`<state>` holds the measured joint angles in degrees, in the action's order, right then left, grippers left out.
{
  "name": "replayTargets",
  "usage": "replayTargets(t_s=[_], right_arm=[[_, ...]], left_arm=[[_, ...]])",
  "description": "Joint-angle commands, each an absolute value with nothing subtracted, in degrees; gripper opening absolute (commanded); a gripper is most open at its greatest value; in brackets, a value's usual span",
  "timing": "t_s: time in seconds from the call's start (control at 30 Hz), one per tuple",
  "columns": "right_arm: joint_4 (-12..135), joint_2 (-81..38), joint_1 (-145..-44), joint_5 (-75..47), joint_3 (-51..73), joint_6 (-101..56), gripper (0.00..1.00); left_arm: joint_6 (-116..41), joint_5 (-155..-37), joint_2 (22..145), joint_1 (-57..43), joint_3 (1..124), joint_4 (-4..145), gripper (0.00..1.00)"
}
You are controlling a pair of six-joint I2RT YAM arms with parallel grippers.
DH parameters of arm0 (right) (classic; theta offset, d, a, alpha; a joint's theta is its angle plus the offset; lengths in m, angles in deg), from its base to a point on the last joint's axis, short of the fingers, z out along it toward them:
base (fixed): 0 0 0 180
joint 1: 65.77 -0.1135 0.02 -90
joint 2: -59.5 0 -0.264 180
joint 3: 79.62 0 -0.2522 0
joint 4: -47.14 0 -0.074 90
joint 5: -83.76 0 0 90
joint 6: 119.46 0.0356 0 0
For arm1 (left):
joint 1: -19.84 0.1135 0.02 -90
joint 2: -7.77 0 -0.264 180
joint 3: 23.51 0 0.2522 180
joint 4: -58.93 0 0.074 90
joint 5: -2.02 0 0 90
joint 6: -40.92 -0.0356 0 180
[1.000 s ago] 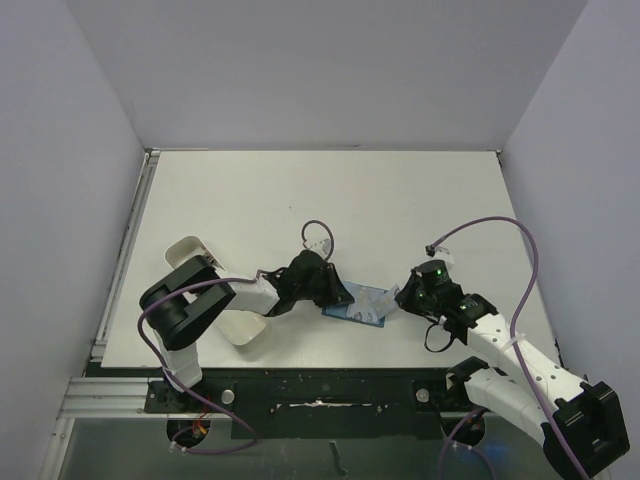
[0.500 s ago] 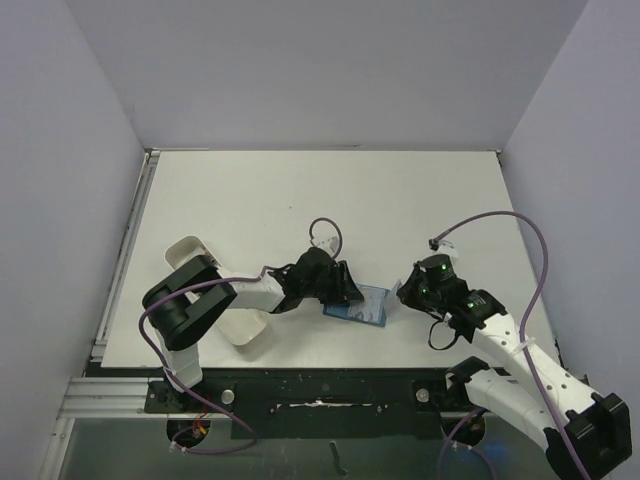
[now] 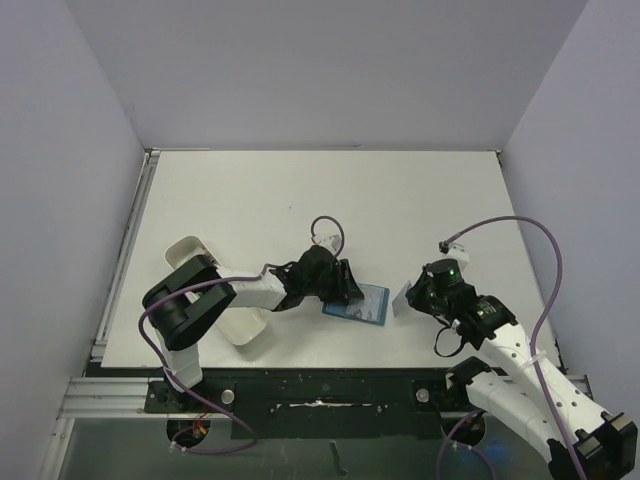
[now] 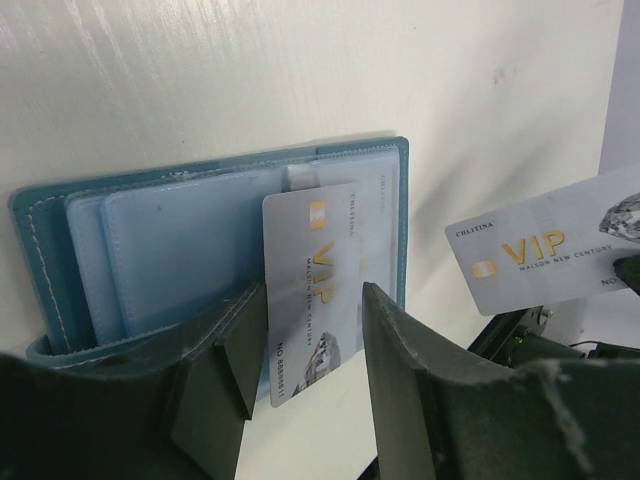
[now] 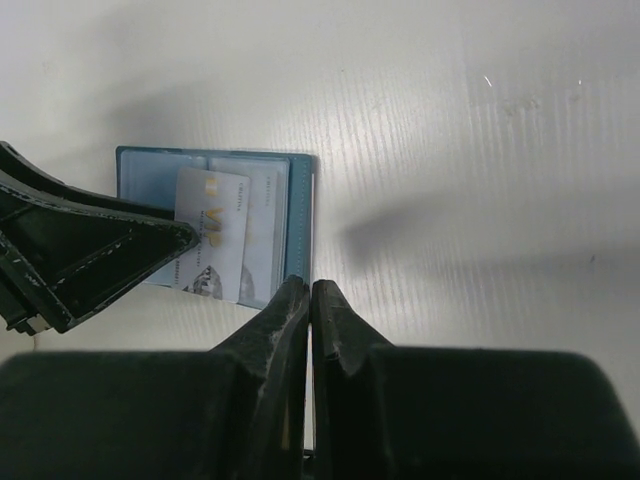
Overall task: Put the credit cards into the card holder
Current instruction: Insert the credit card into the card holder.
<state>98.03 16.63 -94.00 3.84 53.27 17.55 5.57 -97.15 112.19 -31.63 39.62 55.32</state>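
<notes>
Teal card holder, open near the tabletop edge, room beyond. Three credit cards: two on it, my left end effector spread; right end effector pinching the other.

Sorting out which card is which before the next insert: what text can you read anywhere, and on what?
"VIP": top card lying on the card holder.
"CHLITINA", "VIP", "MALSON NEW CENTURY": card gripped in the right end effector.
"NO" and digits on both these cards: too small to read surely.
Nothing legible elsewhere.
</notes>
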Motion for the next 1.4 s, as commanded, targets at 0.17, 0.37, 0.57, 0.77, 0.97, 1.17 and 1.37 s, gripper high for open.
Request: replayTargets(t_s=[0.17,0.37,0.57,0.77,0.97,1.17,1.37], right_arm=[[89.6,17.2,-94.3,6.5,59.1,16.9,0.00],[86.4,16.0,-94.2,5.2,61.3,17.4,0.00],[84.4,14.6,-94.7,4.0,61.8,17.9,0.00],[84.4,13.8,-96.1,4.2,61.2,19.1,0.00],[84.9,12.1,-97.8,5.4,61.0,20.3,0.00],[83.8,11.1,-99.5,6.5,61.8,21.3,0.00],[88.8,10.3,-100.3,9.3,59.5,21.1,0.00]], left_arm=[[2.6,-92.0,109.5,-32.2,41.7,58.9,0.42],[2.8,-92.3,109.4,-32.2,40.7,57.6,0.42],[4.6,-93.8,110.7,-32.2,40.1,55.2,0.41],[5.5,-92.9,111.7,-33.3,42.2,55.3,0.39],[7.8,-92.0,112.9,-34.2,42.6,53.1,0.39],[10.2,-91.6,113.8,-34.7,42.0,49.0,0.39],[10.4,-89.8,112.2,-34.7,41.1,49.9,0.40]])
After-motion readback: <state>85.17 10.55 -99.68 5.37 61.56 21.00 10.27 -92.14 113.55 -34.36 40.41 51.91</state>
